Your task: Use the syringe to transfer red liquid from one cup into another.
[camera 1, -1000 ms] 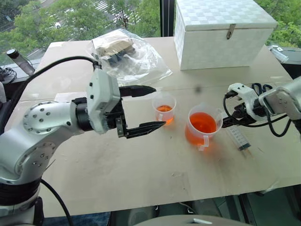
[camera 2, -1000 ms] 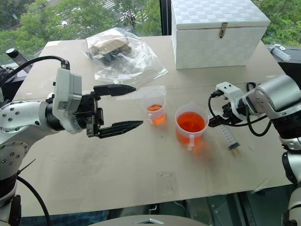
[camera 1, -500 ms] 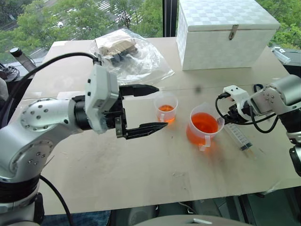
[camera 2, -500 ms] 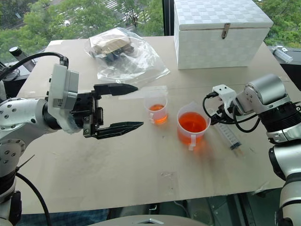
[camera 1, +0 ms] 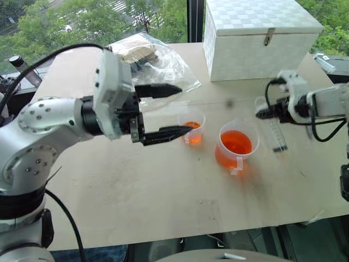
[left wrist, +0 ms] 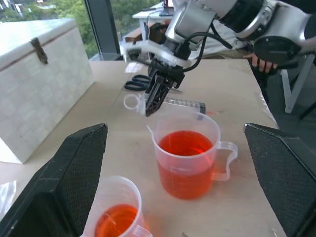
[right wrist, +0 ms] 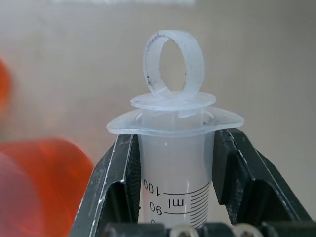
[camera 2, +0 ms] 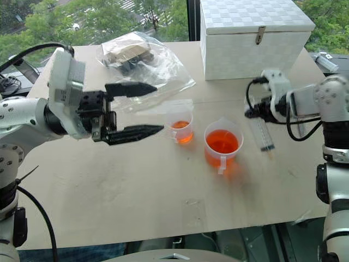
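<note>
Near side: table [camera 1: 163, 207] front bare. L claw [camera 1: 170, 111] hangs level over table, wide open, nothing in it, tips just beside the small cup [camera 1: 191, 126]; much as 1 s ago, only a touch higher.

Mid-table: small cup w/ a low layer of red liquid [camera 1: 191, 132]. Beside it, toward robot's right, big cup [camera 1: 236, 145] w/ handle, about half full of red. Neither cup has shifted.

Change: R claw [right wrist: 175, 173] was wide open at the syringe [camera 2: 263, 135] lying flat on table 1 s ago. Now it has closed on the barrel just under the flange, both fingers [right wrist: 112, 182] pressed to the plastic, ring end [right wrist: 174, 59] sticking out past them. Syringe is lifted off table, hanging right of the big cup. Plunger looks fully in; barrel looks empty.

Meaning: pickup appears done. Judged next: swing tip over big cup, dip, draw. One claw can't pull the plunger, so the open L claw prob. needed for the ring.

Far: plastic bag [camera 1: 150, 65], white box [camera 1: 262, 35], untouched.
</note>
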You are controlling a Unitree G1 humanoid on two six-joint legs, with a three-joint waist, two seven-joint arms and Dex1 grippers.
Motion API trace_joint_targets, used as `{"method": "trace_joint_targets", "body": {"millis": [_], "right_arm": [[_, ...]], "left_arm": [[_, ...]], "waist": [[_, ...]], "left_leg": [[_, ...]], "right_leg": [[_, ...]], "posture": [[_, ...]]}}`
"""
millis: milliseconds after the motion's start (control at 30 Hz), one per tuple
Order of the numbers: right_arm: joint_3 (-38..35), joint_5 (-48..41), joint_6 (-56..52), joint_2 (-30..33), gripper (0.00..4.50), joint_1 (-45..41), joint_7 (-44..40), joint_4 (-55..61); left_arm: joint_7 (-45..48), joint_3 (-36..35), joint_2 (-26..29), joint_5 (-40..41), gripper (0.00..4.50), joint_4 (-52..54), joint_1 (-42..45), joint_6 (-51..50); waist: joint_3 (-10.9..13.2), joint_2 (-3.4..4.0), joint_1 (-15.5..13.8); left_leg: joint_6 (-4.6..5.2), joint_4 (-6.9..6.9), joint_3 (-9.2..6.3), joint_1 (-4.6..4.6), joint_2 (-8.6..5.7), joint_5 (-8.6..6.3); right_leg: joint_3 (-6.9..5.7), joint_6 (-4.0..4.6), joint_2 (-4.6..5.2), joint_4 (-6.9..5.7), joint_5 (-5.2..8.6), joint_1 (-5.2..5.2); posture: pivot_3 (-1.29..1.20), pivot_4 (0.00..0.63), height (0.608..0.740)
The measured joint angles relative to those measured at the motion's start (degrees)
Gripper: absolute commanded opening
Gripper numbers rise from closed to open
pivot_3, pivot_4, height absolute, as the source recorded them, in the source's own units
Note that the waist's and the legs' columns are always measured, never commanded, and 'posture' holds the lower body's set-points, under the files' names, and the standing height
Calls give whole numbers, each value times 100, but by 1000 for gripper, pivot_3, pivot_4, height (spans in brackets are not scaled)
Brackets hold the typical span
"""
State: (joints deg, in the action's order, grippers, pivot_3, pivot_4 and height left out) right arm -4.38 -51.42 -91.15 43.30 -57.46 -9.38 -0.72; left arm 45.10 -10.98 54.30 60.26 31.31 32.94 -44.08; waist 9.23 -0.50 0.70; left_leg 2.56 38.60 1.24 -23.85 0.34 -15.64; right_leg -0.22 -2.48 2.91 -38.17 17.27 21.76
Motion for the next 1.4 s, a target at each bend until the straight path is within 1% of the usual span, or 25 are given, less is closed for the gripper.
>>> {"method": "trace_joint_targets", "body": {"millis": [33, 67, 133, 167, 233, 300, 367, 467, 533, 600, 667, 700, 733, 867, 933, 1067, 1100, 1167, 1267, 1300, 1400], "right_arm": [[-220, -85, 48, -55, 1506, 15, -60, 186], [-791, -361, 295, -202, 1506, 194, -254, 769], [-1315, -617, 729, -294, 1506, 460, -479, 1498], [-1406, -652, 816, -326, 1506, 506, -513, 1616], [-1735, -750, 1285, -460, 1506, 876, -598, 2208], [-1886, -882, 1674, -772, 1506, 1147, -565, 2704], [-1906, -1134, 1930, -1072, 1506, 1189, -371, 3085], [-1914, -1449, 2261, -1165, 1506, 1282, -135, 3499], [-1909, -1586, 2454, -1274, 1506, 1487, 19, 3607], [-1893, -1647, 2686, -1462, 1506, 1886, 141, 3747], [-1716, -1517, 3073, -1702, 1506, 2555, 127, 4033], [-1501, -1295, 3332, -1813, 1506, 3005, 34, 4146], [-1413, -1197, 3396, -1840, 1506, 3128, 3, 4147], [-1017, -335, 4381, -2065, 1506, 3807, -324, 4230], [-796, 5, 4714, -2118, 1506, 3985, -475, 4214], [-589, 530, 5307, -2123, 1506, 4106, -726, 4091], [-470, 763, 5540, -2136, 1506, 4194, -828, 4007], [-376, 884, 5644, -2161, 1506, 4255, -889, 3958], [-212, 1085, 5835, -2212, 1506, 4318, -965, 3880], [-141, 1172, 5923, -2230, 1506, 4330, -1008, 3856], [-31, 1307, 6059, -2279, 1506, 4355, -1042, 3846]], "left_arm": [[-47, 29, -21, -12, 4500, -77, 92, -21], [-186, 68, -139, -51, 4500, -320, 369, -80], [-366, 83, -358, -58, 4500, -603, 703, -108], [-395, 77, -404, -58, 4500, -643, 753, -107], [-508, 102, -673, -52, 4500, -850, 1017, -109], [-535, 147, -882, -53, 4500, -1035, 1258, -109], [-495, 218, -1007, -57, 4500, -1195, 1502, -109], [-401, 234, -1082, -39, 4500, -1335, 1697, -156], [-356, 234, -1106, -26, 4500, -1417, 1760, -200], [-279, 235, -1119, -34, 4500, -1451, 1812, -207], [-175, 260, -1160, -68, 4500, -1445, 1840, -193], [-134, 291, -1263, -114, 4500, -1429, 1846, -168], [-121, 316, -1306, -130, 4500, -1424, 1846, -161], [-101, 726, -1869, -237, 4500, -1235, 1849, -127], [-33, 967, -1957, -420, 4500, -1193, 1835, -78], [151, 1222, -2023, -901, 4500, -1271, 1833, 132], [266, 1426, -2032, -1231, 4500, -1383, 1833, 301], [349, 1564, -2060, -1444, 4500, -1471, 1829, 398], [479, 1760, -2343, -1769, 4500, -1634, 1853, 638], [486, 1861, -2517, -1917, 4500, -1763, 1875, 732], [515, 2036, -2770, -2126, 4500, -1993, 1878, 826]], "waist": [[0, 0, -3], [1, -1, -31], [-1, -4, -69], [-2, -4, -70], [-4, -9, -84], [-5, -12, -57], [-4, -12, 6], [-5, -12, 30], [-5, -11, 25], [-6, -13, 20], [-8, -17, -2], [-7, -16, -8], [-7, -16, -6], [-8, -18, -7], [-7, -16, 12], [-8, -14, 27], [-8, -15, 8], [-8, -15, 2], [-8, -15, -29], [-8, -15, -38], [-8, -15, -19]], "left_leg": [[0, 0, 0, -2, 0, 0], [0, 0, -5, -3, 0, 0], [1, 1, -7, -4, -1, 0], [0, 2, -7, -4, -1, 0], [1, 4, -6, -4, -2, 0], [0, 9, -1, -4, -2, 0], [-2, 12, -1, 2, -2, 2], [-7, 12, -2, 12, 0, 4], [-9, 13, -3, 11, 0, 6], [-9, 17, -3, 10, -1, 6], [-9, 20, -7, 7, -1, 6], [-9, 20, -5, 4, -3, 6], [-9, 26, -4, 3, -5, 6], [-8, 45, -6, 7, -8, 6], [-9, 45, -3, 12, -8, 6], [-9, 44, -2, 20, -5, 7], [-9, 45, -2, 18, -5, 6], [-9, 47, -2, 15, -6, 6], [-8, 54, -3, 10, -8, 6], [-8, 55, -3, 11, -9, 6], [-8, 54, -4, 11, -9, 6]], "right_leg": [[-1, 0, 0, 1, 0, 0], [-7, 0, 1, 2, 0, -2], [-10, -2, 2, 1, -1, -5], [-10, -2, 2, 0, -1, -5], [-9, -4, 4, -16, -2, -6], [-3, -4, 5, -34, -2, -2], [0, -4, 4, -50, -2, 1], [1, -3, 0, -60, -1, 0], [0, -2, 0, -61, -1, 0], [0, -3, 1, -62, -1, -1], [-3, -3, 2, -61, 0, -3], [-1, -4, 2, -60, 0, -1], [-1, -5, 2, -61, 0, -2], [2, -10, -15, -59, 3, -5], [9, -10, -18, -63, 4, -2], [15, -8, -27, -67, 5, -3], [14, -8, -28, -66, 5, -3], [14, -9, -27, -65, 5, -2], [11, -9, -23, -63, 5, -4], [11, -10, -22, -62, 5, -4], [12, -10, -23, -64, 5, -3]], "posture": [[0, 150, 740], [0, 150, 740], [0, 150, 740], [0, 150, 740], [0, 150, 740], [0, 150, 740], [0, 150, 740], [0, 150, 740], [0, 150, 740], [0, 150, 740], [0, 150, 740], [0, 150, 740], [0, 150, 740], [0, 150, 740], [0, 150, 740], [0, 150, 740], [0, 150, 740], [0, 150, 740], [0, 150, 740], [0, 150, 740], [0, 150, 740]]}}
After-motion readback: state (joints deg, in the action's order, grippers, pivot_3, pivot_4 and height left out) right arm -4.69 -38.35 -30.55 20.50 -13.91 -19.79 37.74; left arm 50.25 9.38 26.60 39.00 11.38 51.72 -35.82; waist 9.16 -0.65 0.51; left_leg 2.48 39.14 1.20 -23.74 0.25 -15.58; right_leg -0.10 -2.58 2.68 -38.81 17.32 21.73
